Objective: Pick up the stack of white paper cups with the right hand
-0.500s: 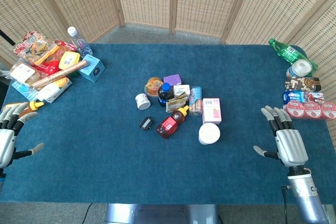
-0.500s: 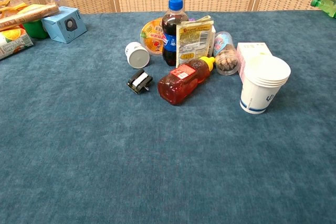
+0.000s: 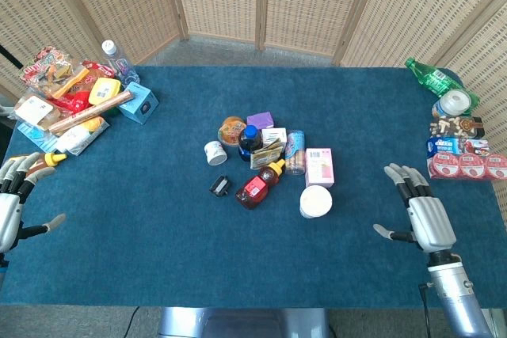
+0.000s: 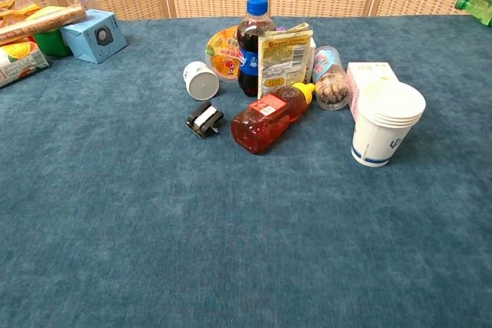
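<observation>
We find the worktop (image 3: 158,259) carrying a central cluster of goods, and the cups (image 3: 317,201) stand at that cluster's near-right edge. We take the cups as our landmark.

The right hand (image 3: 421,218) lies well apart from the cups, out to their right and slightly nearer the robot, with bare cloth between. Its fingers (image 3: 402,176) are spread wide and hold nothing, tips pointing away from the robot. The left hand (image 3: 9,203) sits far to the cups' left at the worktop's edge, fingers likewise apart and empty. The right hand is plainly the nearer, as the task requires.

In the chest view the cups (image 4: 384,123) stand upright, mouth up, long axis vertical, leaning only slightly. The pink box (image 3: 319,166) sits just behind them, touching or nearly so; we cannot tell which. The red bottle (image 3: 260,184) lies to their left.

We judge that the reach must travel leftward across open cloth, approaching the cups' free right side.
</observation>
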You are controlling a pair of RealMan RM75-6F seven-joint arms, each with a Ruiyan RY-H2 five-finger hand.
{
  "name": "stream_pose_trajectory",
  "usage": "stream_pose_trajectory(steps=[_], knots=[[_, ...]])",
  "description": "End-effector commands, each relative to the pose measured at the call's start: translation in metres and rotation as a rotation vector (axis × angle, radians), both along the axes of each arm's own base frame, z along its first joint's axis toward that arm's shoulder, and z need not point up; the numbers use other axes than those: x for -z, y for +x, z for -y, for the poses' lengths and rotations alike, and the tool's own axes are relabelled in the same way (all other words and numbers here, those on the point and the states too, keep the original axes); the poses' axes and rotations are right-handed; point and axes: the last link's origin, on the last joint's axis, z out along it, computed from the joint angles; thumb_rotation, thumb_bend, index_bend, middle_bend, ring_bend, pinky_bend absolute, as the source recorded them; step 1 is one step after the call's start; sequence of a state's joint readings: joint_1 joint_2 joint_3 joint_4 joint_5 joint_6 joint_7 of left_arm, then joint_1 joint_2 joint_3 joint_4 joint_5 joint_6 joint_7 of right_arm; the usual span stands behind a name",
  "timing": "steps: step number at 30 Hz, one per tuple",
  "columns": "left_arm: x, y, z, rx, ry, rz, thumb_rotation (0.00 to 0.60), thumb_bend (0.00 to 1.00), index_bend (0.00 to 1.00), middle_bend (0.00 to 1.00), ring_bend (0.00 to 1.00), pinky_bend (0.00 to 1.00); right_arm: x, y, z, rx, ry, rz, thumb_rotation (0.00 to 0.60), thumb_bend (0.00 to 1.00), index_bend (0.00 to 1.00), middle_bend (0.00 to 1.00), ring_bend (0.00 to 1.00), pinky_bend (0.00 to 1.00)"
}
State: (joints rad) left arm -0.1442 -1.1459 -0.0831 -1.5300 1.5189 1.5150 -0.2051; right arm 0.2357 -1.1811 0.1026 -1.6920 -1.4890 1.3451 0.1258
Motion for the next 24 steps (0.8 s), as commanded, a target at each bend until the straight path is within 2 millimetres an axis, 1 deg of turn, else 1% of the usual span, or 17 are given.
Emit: stream_pose_trajectory(steps=[1, 10, 13, 19, 24], knots=[[0.0, 0.0, 0.0, -0.001, 0.0, 0.008, 0.6, 0.17, 0.23, 0.0, 0.0, 0.0, 0.003, 0.004, 0.003, -0.003, 0.029, 0.002, 0.6, 0.0, 0.0, 0.0, 0.0, 0.0], [0.002, 0.002, -0.001, 0.0, -0.012, 0.016, 0.6, 0.17, 0.23, 0.0, 0.0, 0.0, 0.013, 0.011, 0.015, 0.045, 0.113, 0.064, 0.6, 0.0, 0.0, 0.0, 0.0, 0.0], [0.002, 0.003, -0.001, -0.001, -0.011, 0.018, 0.6, 0.17, 0.23, 0.0, 0.0, 0.0, 0.016, 0.014, 0.018, 0.042, 0.128, 0.051, 0.6, 0.0, 0.0, 0.0, 0.0, 0.0], [0.002, 0.003, 0.0, -0.001, -0.004, 0.019, 0.6, 0.17, 0.23, 0.0, 0.0, 0.0, 0.027, 0.025, 0.022, 0.026, 0.174, 0.015, 0.6, 0.0, 0.0, 0.0, 0.0, 0.0], [0.002, 0.003, -0.001, -0.002, -0.003, 0.02, 0.6, 0.17, 0.23, 0.0, 0.0, 0.0, 0.038, 0.038, 0.023, 0.007, 0.22, -0.001, 0.6, 0.0, 0.0, 0.0, 0.0, 0.0]])
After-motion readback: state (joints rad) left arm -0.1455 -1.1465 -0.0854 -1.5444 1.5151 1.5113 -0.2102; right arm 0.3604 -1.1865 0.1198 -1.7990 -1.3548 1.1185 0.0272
